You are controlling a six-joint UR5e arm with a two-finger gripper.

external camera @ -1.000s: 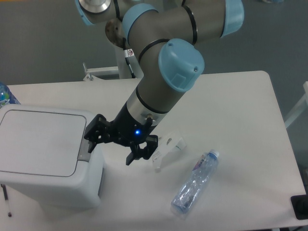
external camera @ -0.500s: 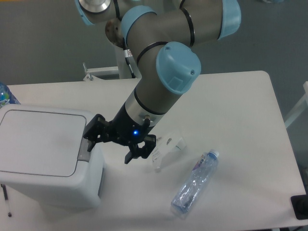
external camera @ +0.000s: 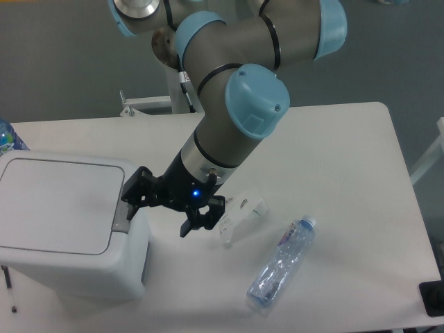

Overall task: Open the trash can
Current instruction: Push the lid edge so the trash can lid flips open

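A white trash can [external camera: 66,225] with a flat grey-edged lid [external camera: 55,202] stands at the table's left front, lid down. A grey push tab [external camera: 122,220] sits at the lid's right edge. My black gripper [external camera: 159,208] hangs just right of the can, open, fingers spread wide. One fingertip [external camera: 132,210] is over the grey tab, touching or nearly touching it; the other finger [external camera: 189,226] points down toward the table. Nothing is held between them.
A crushed clear plastic bottle [external camera: 281,263] lies on the table at the front right. A small white packet [external camera: 239,211] lies beside the gripper's right finger. Part of a blue-capped bottle [external camera: 8,137] shows at the far left edge behind the can.
The arm has shifted very slightly left toward the can. The lid stays down.
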